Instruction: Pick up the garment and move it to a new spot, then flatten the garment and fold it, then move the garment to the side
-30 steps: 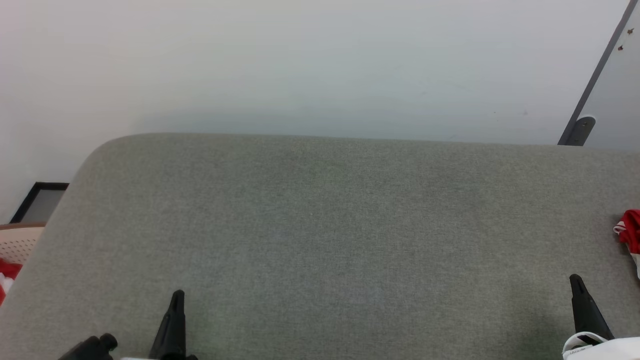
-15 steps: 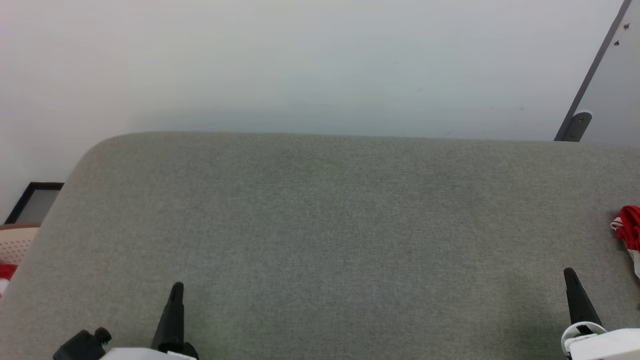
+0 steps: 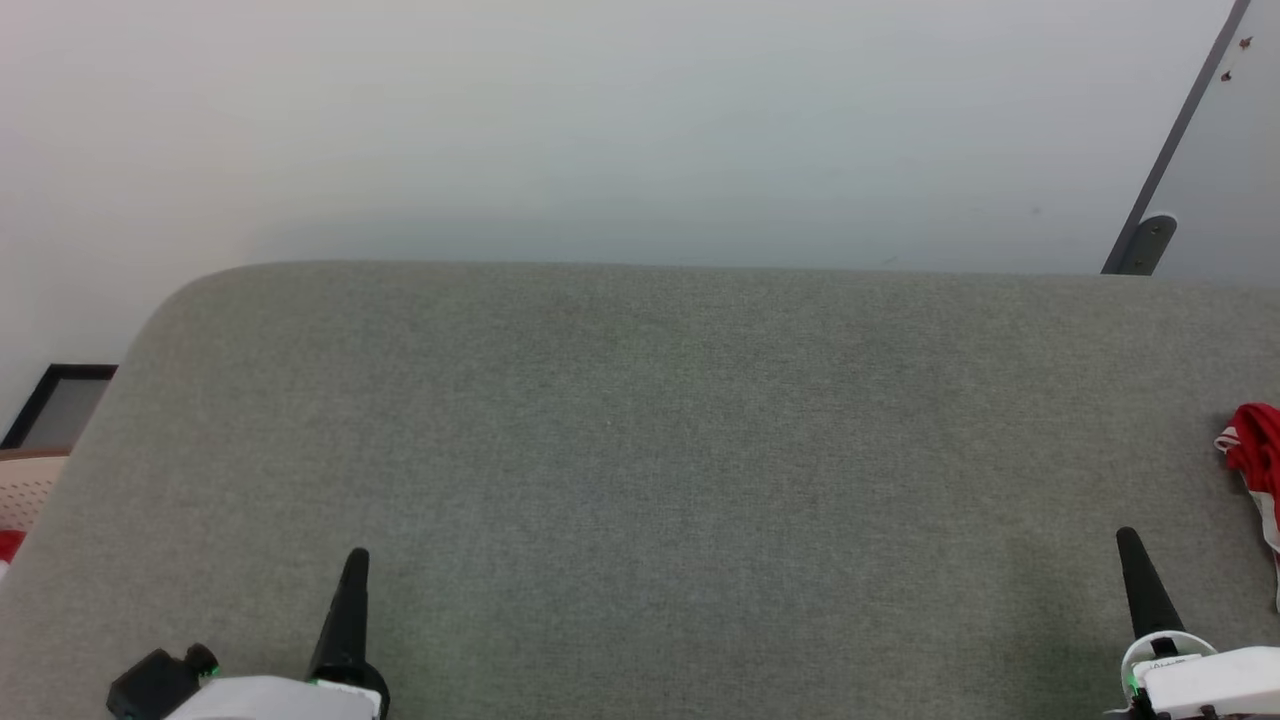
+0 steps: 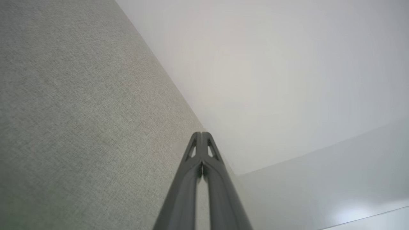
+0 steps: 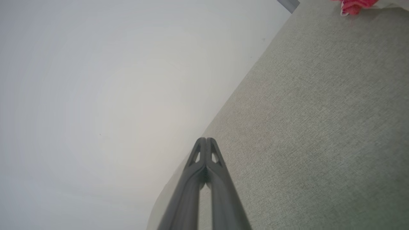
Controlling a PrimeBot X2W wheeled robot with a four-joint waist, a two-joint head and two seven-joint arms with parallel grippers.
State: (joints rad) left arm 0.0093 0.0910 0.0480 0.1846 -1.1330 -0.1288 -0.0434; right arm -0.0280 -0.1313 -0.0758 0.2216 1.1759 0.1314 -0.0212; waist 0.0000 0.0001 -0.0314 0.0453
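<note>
The garment [image 3: 1258,458], red with white striped trim, lies bunched at the far right edge of the grey fabric table [image 3: 640,450], mostly cut off by the frame. It also peeks in as the red garment [image 5: 353,5] at the top right of the right wrist view. My right gripper [image 3: 1130,550] is shut and empty at the lower right, a short way in front of and left of the garment. At the lower left my left gripper [image 3: 356,568] is shut and empty, far from it. The left gripper [image 4: 202,135] and right gripper [image 5: 206,141] both show fingers pressed together.
A pale wall rises behind the table. A dark metal post with a bracket [image 3: 1145,245] stands at the back right. A dark-framed panel [image 3: 55,405] and a perforated beige basket [image 3: 25,485] with a bit of red cloth sit off the table's left edge.
The head view has shifted slightly, so the table and garment sit a little higher and further left. Both grippers stay shut and reach a bit further up the picture.
</note>
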